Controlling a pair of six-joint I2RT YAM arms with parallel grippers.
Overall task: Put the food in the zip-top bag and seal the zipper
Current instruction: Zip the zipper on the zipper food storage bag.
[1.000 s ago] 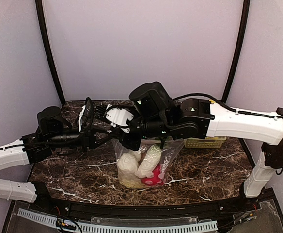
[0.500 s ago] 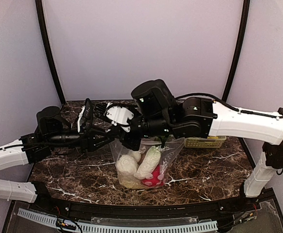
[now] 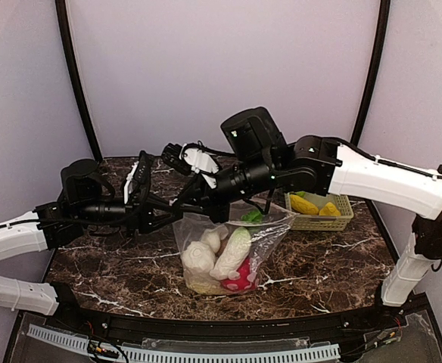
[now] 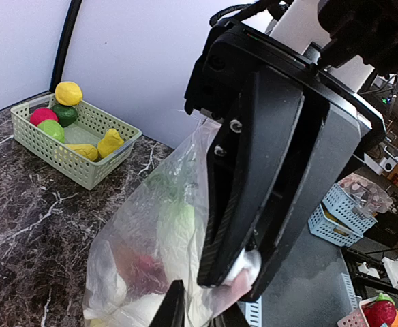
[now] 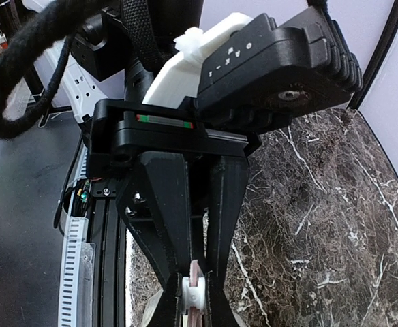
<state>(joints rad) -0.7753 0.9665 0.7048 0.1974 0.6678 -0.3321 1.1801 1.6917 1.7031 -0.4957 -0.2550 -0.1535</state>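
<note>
The zip-top bag (image 3: 265, 236) hangs over the marble table, held up by its top edge. Inside it lie the food pieces: the pale cabbage (image 3: 198, 257), the white radish (image 3: 235, 253) and the red spotted piece (image 3: 240, 281). My right gripper (image 3: 187, 203) is shut on the zipper's white slider tab (image 5: 193, 296), with the pink strip running through it. My left gripper (image 3: 169, 214) is shut on the bag's edge right beside it. In the left wrist view the right gripper's black fingers (image 4: 253, 204) pinch the white-pink zipper end (image 4: 248, 264) just above my left gripper (image 4: 202, 313).
A light green mesh basket (image 3: 319, 221) stands at the back right with yellow, green and red toy foods; it also shows in the left wrist view (image 4: 76, 160). The two arms cross closely above the table's middle. The table's rail lies below the bag.
The right arm's wrist has risen and swung back to the right, uncovering the basket. Its fingertips are still at the bag's top edge, close beside the left gripper.
</note>
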